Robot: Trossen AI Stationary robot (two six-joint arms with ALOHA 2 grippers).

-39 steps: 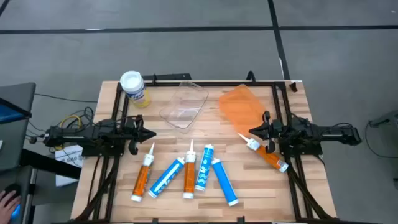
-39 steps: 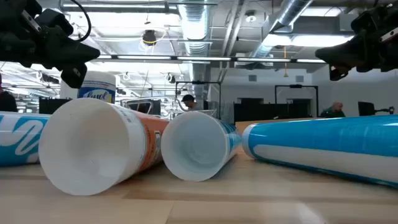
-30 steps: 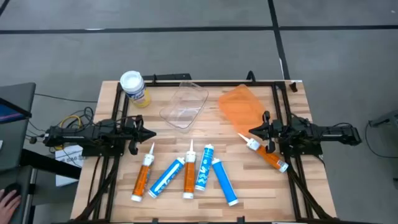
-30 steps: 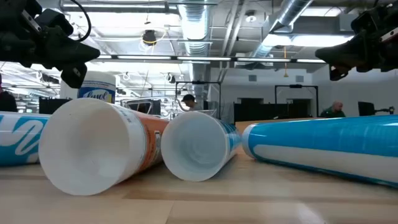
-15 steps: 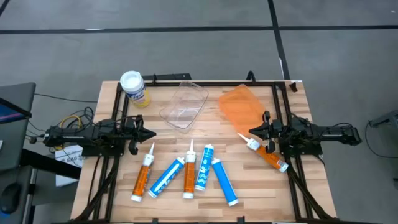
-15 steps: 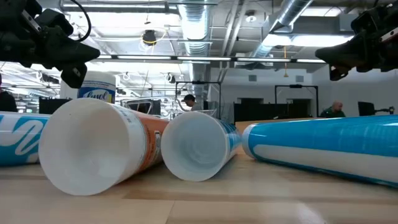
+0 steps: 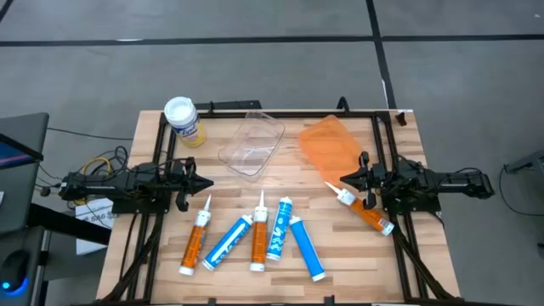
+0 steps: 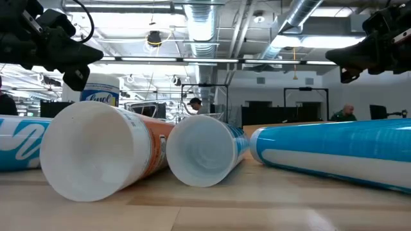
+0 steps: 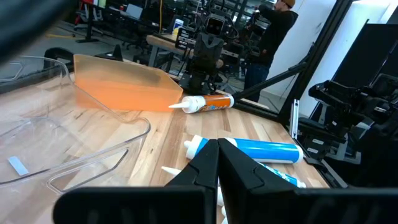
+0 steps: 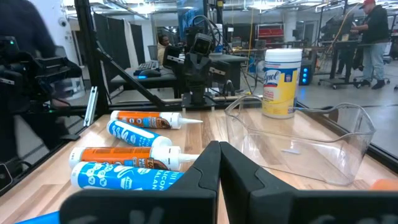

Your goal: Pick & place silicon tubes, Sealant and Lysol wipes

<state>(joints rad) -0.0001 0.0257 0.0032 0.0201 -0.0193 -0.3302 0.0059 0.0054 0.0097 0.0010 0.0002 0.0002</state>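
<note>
The Lysol wipes canister (image 7: 183,120), white lid and yellow label, stands upright at the table's far left; it also shows in the right wrist view (image 10: 282,83). Several orange and blue cartridges (image 7: 255,241) lie on their sides near the front edge, and one orange cartridge (image 7: 364,209) lies by the right arm. My left gripper (image 7: 209,184) is shut and empty, held above the table at the left. My right gripper (image 7: 342,179) is shut and empty, held above the table at the right.
A clear plastic bin (image 7: 252,143) and an orange bin (image 7: 330,144) sit on the table's far half. Black frame rails (image 7: 161,144) run along the table's left, right and far edges. Cables (image 7: 100,163) lie off the left edge. People stand in the room beyond the table.
</note>
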